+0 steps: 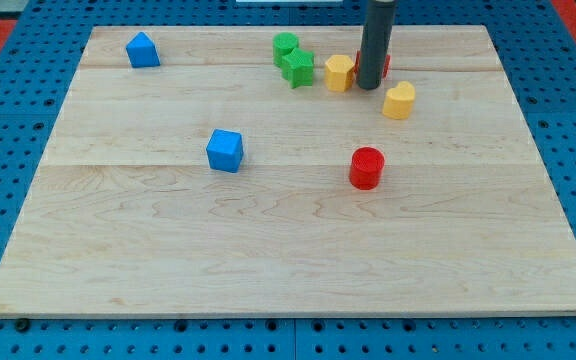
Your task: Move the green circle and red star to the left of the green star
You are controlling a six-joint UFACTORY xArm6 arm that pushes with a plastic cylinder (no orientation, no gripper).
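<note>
My tip (369, 86), a bare dark rod with no end effector to open or shut, stands at the wooden bench's (268, 250) top, hiding most of the red plastic star (384, 64) (presumably pushing it leftward), right of the touching green circle (285, 45) and green star (297, 68).

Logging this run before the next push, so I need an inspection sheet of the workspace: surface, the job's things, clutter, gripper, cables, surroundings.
Surface: pale wooden board, flat, no marks seen.
Job's things: green circle and green star touching at the view's top; the star lies lower right of the circle. Red block behind the rod, mostly hidden, shape unclear.
Clutter: yellow hexagon, yellow heart, red cylinder, blue cube, blue triangular block.
Gripper: none; my tip sits right beside the yellow hexagon, in front of the red block.
Cables: nothing seen.
Surroundings: blue pegboard around the board.
</note>
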